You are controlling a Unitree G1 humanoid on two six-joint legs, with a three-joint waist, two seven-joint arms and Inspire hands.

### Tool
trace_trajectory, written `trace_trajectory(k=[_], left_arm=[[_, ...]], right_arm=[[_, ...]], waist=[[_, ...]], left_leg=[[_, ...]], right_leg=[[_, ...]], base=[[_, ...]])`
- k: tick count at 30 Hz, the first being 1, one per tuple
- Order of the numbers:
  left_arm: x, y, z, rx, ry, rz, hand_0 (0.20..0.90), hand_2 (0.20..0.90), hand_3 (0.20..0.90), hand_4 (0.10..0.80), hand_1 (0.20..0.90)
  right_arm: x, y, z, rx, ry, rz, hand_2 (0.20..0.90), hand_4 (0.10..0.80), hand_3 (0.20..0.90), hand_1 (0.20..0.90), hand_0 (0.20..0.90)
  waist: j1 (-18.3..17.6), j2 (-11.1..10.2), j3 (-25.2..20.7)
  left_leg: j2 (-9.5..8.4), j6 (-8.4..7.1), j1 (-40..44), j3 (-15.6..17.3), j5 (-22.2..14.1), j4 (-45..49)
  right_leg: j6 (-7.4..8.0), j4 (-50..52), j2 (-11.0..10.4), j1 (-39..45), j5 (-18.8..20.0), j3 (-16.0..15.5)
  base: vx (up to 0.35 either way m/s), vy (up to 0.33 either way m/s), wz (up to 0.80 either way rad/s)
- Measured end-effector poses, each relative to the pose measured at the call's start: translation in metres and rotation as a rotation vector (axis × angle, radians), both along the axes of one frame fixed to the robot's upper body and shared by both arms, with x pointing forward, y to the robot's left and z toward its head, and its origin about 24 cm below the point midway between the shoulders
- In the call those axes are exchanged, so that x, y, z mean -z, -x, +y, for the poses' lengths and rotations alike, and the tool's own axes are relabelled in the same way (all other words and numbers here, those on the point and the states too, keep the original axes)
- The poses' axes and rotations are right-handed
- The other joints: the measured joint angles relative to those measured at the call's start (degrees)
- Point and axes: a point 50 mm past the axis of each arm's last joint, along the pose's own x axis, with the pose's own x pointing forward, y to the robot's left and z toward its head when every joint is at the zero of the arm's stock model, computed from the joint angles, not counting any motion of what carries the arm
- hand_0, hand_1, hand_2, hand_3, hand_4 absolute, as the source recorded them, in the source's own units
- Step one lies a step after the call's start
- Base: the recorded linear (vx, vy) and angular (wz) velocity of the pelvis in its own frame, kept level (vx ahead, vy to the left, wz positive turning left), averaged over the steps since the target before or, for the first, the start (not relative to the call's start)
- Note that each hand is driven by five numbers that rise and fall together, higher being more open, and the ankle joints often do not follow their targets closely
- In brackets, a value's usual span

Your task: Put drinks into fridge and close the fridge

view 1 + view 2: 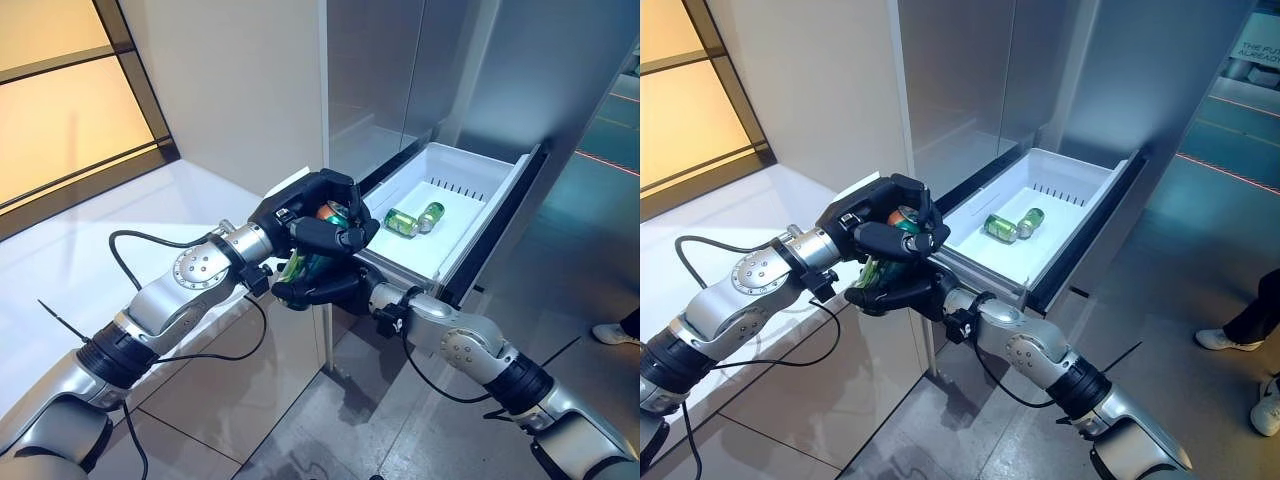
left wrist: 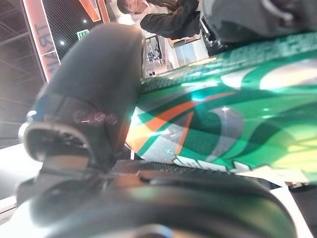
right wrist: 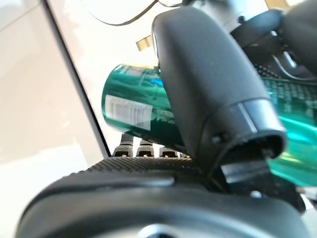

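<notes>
A green drink can [image 1: 302,264] with an orange top is held in the air just left of the open fridge drawer [image 1: 495,166]. My left hand [image 1: 318,200] is curled round its upper part, thumb [image 2: 89,99] pressed on the can [image 2: 223,124]. My right hand [image 1: 322,291] is open round the lower end from below, its thumb [image 3: 208,89] lying over the can [image 3: 133,111]. Two more green cans [image 1: 402,222] [image 1: 431,215] lie on their sides in the white drawer.
The steel fridge front [image 1: 400,70] rises behind the pulled-out drawer. A white counter [image 1: 100,230] runs along the left beside a window. A person's shoes [image 1: 1220,340] stand on the floor at the right.
</notes>
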Motion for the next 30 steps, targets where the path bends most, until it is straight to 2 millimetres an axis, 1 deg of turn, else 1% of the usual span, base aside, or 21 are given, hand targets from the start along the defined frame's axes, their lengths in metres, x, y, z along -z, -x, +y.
trace_trajectory(k=[10, 11, 12, 13, 17, 24, 30], left_arm=[[0.0006, 0.0001, -0.0028, 0.006, 0.009, 0.001, 0.300, 0.300, 0.200, 0.100, 0.300], [0.0006, 0.0001, -0.0029, 0.006, 0.009, 0.001, 0.300, 0.300, 0.200, 0.100, 0.300], [0.0006, 0.0001, -0.0029, 0.007, 0.009, 0.000, 0.300, 0.300, 0.200, 0.100, 0.300], [0.0004, 0.0001, -0.0029, 0.007, 0.010, 0.000, 0.300, 0.300, 0.200, 0.100, 0.300], [0.0002, 0.0003, -0.0036, 0.009, 0.013, -0.001, 0.300, 0.300, 0.200, 0.100, 0.300], [0.0017, -0.0022, -0.0016, -0.037, 0.050, 0.040, 0.300, 0.300, 0.200, 0.100, 0.300], [0.0000, -0.0029, -0.0015, -0.052, 0.067, 0.036, 0.300, 0.300, 0.200, 0.100, 0.300]], right_arm=[[0.0000, -0.0001, -0.0002, 0.001, 0.002, -0.001, 0.900, 0.800, 0.900, 0.900, 0.900], [0.0000, 0.0000, -0.0001, 0.000, -0.002, 0.003, 0.855, 0.748, 0.848, 0.855, 0.855], [0.0000, 0.0003, 0.0001, -0.001, -0.014, 0.015, 0.855, 0.748, 0.848, 0.855, 0.855], [0.0003, 0.0009, 0.0005, -0.003, -0.033, 0.034, 0.300, 0.100, 0.200, 0.300, 0.300], [0.0048, 0.0058, 0.0023, -0.013, -0.140, 0.156, 0.300, 0.100, 0.200, 0.300, 0.300], [0.0072, 0.0088, 0.0068, -0.026, -0.155, 0.172, 0.300, 0.100, 0.200, 0.300, 0.300], [0.0063, 0.0088, 0.0084, -0.020, -0.171, 0.176, 0.300, 0.100, 0.200, 0.300, 0.300]], waist=[[0.24, 0.00, 0.00], [0.25, 0.00, 0.00], [0.28, 0.00, 0.00], [0.26, 0.00, 0.00], [0.28, 0.01, 0.01], [0.24, 0.01, 0.01], [0.30, 0.01, 0.01]], left_leg=[[0.01, 0.17, 0.02, 0.03, 0.09, 0.01], [0.01, 0.17, 0.03, 0.03, 0.09, 0.01], [0.02, 0.05, 0.04, 0.04, 0.00, 0.00], [0.02, 0.10, 0.04, 0.05, 0.04, 0.01], [0.03, 0.19, 0.06, 0.07, 0.09, 0.01], [0.04, 0.11, 0.11, 0.13, 0.04, 0.01], [0.05, 0.16, 0.15, 0.57, 0.02, 0.02]], right_leg=[[0.01, -0.14, 0.01, 0.00, -0.03, 0.06], [0.01, -0.14, 0.01, 0.00, -0.03, 0.06], [0.01, -0.15, 0.01, 0.00, -0.03, 0.05], [0.01, -0.15, 0.01, 0.00, -0.03, 0.05], [0.02, -0.15, 0.01, 0.02, -0.03, 0.05], [0.01, -0.15, 0.00, 0.04, -0.02, 0.06], [0.02, -0.15, -0.01, -0.03, -0.02, 0.29]], base=[[0.000, 0.000, 0.00], [0.000, 0.000, 0.00], [0.000, 0.000, 0.00], [0.000, 0.000, 0.00], [0.000, 0.000, 0.00], [0.000, 0.000, 0.00], [0.001, 0.001, -0.01]])
